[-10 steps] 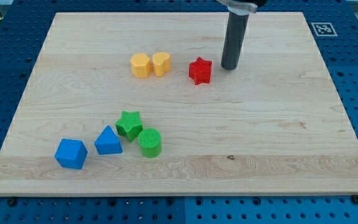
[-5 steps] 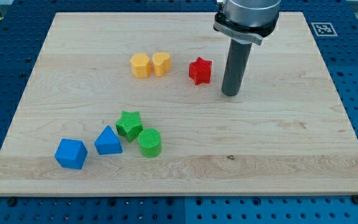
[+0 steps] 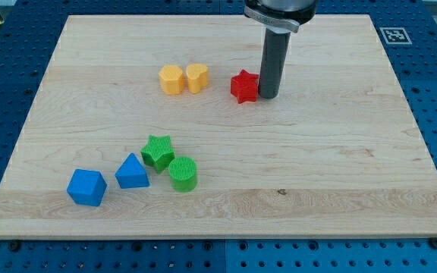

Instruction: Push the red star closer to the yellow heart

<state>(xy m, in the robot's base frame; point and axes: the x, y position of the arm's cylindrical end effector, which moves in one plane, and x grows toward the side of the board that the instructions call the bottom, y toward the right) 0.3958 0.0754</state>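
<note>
The red star lies on the wooden board in the upper middle of the view. The yellow heart sits to its left, with a small gap between them. A yellow hexagon block touches the heart's left side. My tip stands right against the star's right side, touching it or nearly so. The dark rod rises from there to the view's top edge.
A green star and a green cylinder sit close together at lower left. A blue triangle block and a blue cube-like block lie further left. The board's edge runs along the view's bottom.
My tip swung from the star's upper right down to its lower right, then moved left up against the star's right side. The star has barely shifted.
</note>
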